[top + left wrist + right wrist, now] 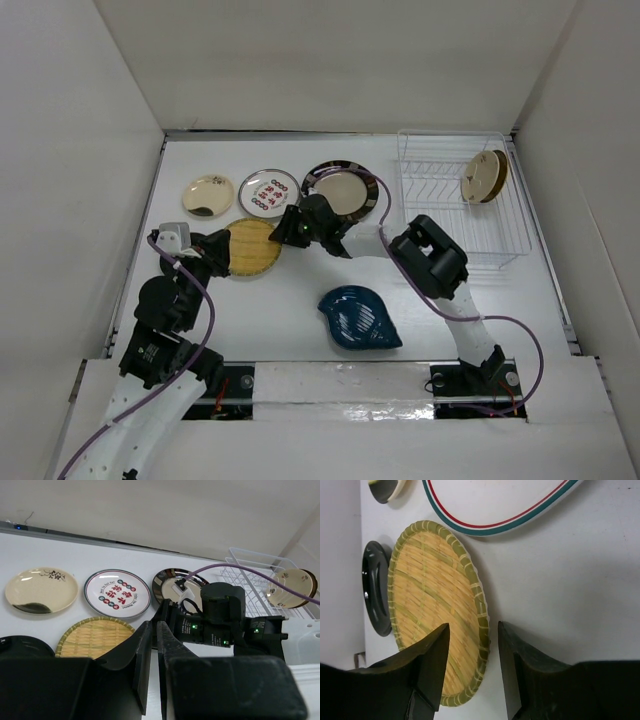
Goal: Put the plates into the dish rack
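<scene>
The woven yellow plate (252, 248) lies flat on the table. My right gripper (286, 232) is open at its right edge; in the right wrist view the gripper (473, 627) has one finger over the weave (435, 600) and the other over bare table, with the rim between them and not clamped. My left gripper (214, 256) is at the plate's left side; its fingers (155, 626) are almost together with nothing between them. The dish rack (455, 225) at the back right holds a cream plate and a dark brown-yellow plate (484, 177) upright.
Behind the woven plate lie a cream plate with dark marks (208, 196), a white plate with red marks (268, 192) and a black-rimmed cream plate (345, 188). A blue leaf-shaped plate (358, 318) sits near the front. White walls enclose the table.
</scene>
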Action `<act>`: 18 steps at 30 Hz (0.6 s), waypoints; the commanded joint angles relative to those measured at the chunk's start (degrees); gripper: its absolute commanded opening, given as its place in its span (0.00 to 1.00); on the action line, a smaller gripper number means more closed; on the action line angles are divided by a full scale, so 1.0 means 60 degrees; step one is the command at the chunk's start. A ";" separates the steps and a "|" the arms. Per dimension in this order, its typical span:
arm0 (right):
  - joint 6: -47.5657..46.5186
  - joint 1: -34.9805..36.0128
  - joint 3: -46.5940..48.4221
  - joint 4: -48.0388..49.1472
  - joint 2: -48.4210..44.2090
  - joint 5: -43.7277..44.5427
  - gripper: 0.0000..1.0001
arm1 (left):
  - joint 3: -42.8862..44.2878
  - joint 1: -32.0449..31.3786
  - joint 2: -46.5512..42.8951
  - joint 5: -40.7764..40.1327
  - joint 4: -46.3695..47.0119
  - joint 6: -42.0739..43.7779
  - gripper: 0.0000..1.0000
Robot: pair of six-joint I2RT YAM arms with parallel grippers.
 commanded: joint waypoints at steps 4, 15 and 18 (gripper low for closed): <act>0.0789 -0.0254 -0.0691 0.1292 0.0249 -0.0996 0.23 | 0.0093 0.0057 0.0073 0.0070 0.0562 0.0136 0.08; 0.0322 -0.0444 -0.2477 0.1863 -0.2327 -0.0704 0.00 | 0.0093 0.0057 -0.0293 0.0172 0.0518 0.0122 0.09; -0.0132 -0.0721 -0.2873 0.1500 -0.3586 -0.0558 0.00 | 0.0093 0.0057 -0.0557 0.0231 0.0460 0.0093 0.09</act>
